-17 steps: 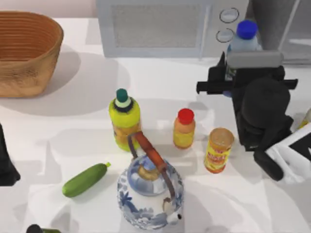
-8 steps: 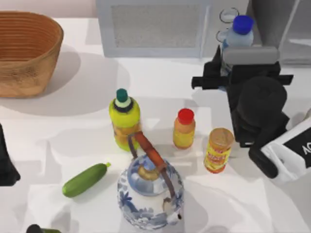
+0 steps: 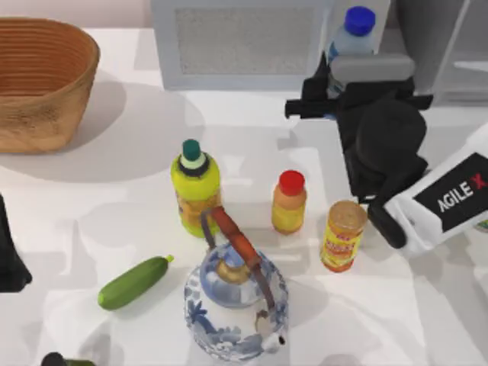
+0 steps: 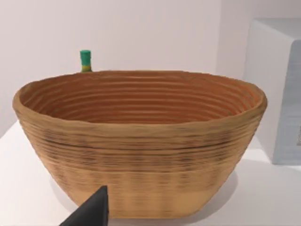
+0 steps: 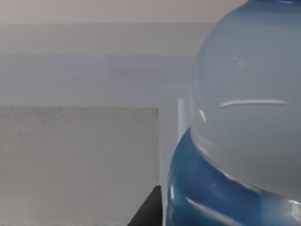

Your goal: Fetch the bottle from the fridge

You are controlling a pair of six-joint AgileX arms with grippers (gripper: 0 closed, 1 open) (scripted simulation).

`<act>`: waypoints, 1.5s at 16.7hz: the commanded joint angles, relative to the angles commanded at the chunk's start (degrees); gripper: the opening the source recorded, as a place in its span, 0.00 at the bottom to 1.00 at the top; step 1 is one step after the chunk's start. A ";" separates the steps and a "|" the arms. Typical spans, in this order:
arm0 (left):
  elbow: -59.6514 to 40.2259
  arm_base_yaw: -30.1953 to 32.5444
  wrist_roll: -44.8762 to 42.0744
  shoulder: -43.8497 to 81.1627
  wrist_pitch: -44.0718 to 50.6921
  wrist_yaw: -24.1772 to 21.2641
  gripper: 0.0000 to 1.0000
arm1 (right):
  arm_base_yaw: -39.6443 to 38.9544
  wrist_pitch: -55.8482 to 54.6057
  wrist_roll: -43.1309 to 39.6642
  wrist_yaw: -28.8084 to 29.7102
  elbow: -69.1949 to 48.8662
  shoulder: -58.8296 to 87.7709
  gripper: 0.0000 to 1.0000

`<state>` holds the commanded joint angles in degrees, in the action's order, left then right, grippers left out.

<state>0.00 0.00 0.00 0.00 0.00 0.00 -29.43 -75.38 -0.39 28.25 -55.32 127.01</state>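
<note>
A white bench crowded with containers. The right gripper holds the small clear plastic bottle with a bright blue cap in its fingers, in front of the light grey microwave — left of the grey boxy fridge. Since a second ago it has carried the bottle leftward. Risk: the bottle could knock the microwave, or slip if gripped loosely. The left arm sits parked — I cannot tell its fingers' state.
</note>
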 joint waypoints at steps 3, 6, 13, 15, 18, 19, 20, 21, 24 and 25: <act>0.00 0.00 0.00 0.00 0.00 0.00 1.00 | 0.75 1.92 0.46 2.01 -0.06 2.46 0.00; 0.00 0.00 0.00 0.00 0.00 0.00 1.00 | 0.75 1.92 0.46 2.01 -0.06 2.46 0.00; 0.00 0.00 0.00 0.00 0.00 0.00 1.00 | 0.75 1.92 0.46 2.01 -0.06 2.46 0.53; 0.00 0.00 0.00 0.00 0.00 0.00 1.00 | 0.75 1.92 0.46 2.01 -0.06 2.46 0.68; 0.00 0.00 0.00 0.00 0.00 0.00 1.00 | 0.75 1.92 0.46 2.01 -0.06 2.46 0.90; 0.00 0.00 0.00 0.00 0.00 0.00 1.00 | 0.75 1.92 0.46 2.01 -0.06 2.46 0.98; 0.00 0.00 0.00 0.00 0.00 0.00 1.00 | 0.75 1.92 0.46 2.01 -0.06 2.46 1.00; 0.00 0.00 0.00 0.00 0.00 0.00 1.00 | 0.75 1.92 0.46 2.01 -0.06 2.46 1.00; 0.00 0.00 0.00 0.00 0.00 0.00 1.00 | 0.75 1.92 0.46 2.01 -0.06 2.46 1.00; 0.00 0.00 0.00 0.00 0.00 0.00 1.00 | 0.75 1.92 0.46 2.01 -0.06 2.46 1.00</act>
